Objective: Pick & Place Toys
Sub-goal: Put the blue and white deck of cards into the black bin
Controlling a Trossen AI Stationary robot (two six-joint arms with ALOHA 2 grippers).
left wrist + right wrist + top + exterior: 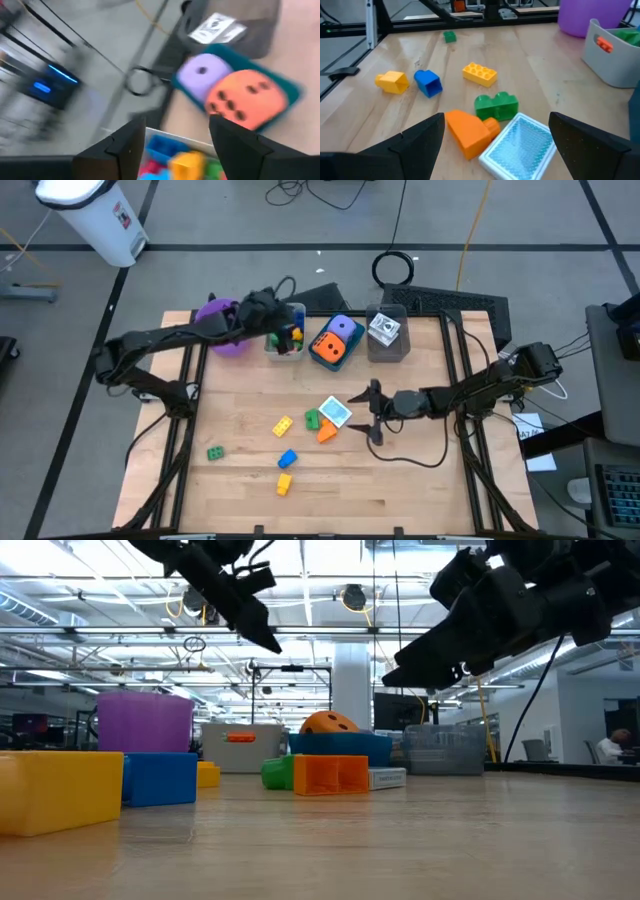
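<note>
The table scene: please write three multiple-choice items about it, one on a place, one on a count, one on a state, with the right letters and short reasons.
1. Where is the left gripper?
A. over the grey bin of bricks
B. over the loose bricks
C. beside the purple cup, on the wood

2. How many dice lie in the blue bin?
A. one
B. two
C. three

3. How are the right gripper's fingers?
A. shut on the orange brick
B. shut, empty
C. open, empty

Answers: 1 A, the left wrist view looks down on bricks in it. 2 B, an orange die and a purple die. 3 C, the fingers stand wide apart before the brick.
</note>
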